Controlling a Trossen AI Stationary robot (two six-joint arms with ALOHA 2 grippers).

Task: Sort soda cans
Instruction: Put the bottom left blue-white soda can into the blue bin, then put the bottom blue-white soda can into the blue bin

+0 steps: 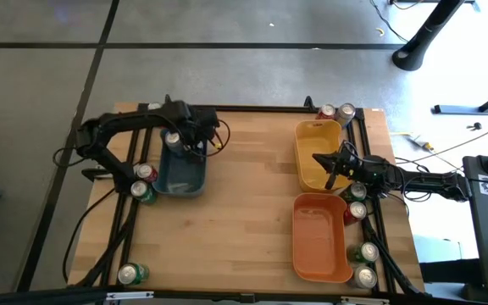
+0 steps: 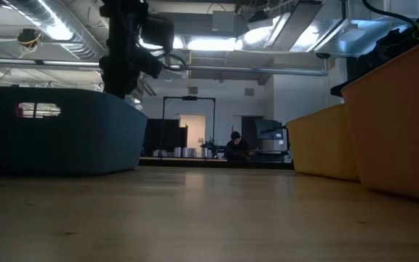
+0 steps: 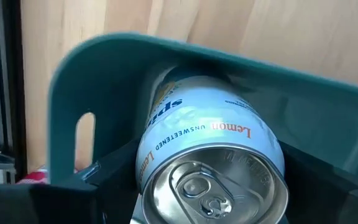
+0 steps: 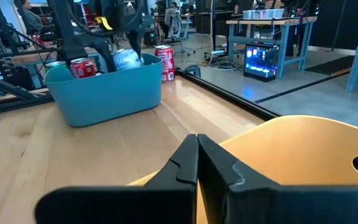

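Three bins stand on the wooden table (image 1: 244,212): a blue-grey bin (image 1: 181,169) on the left, a yellow bin (image 1: 316,152) and an orange bin (image 1: 318,237) on the right. Eleven soda cans show from above: one held over the blue-grey bin, two at its outer side, one at the near left corner, one at the far left corner, two at the far right corner, and four along the right edge. The left gripper (image 1: 174,140) reaches over the blue-grey bin, clamped on a silver lemon can (image 3: 210,162). The right gripper (image 4: 197,158), fingers pressed together and empty, hovers over the yellow bin
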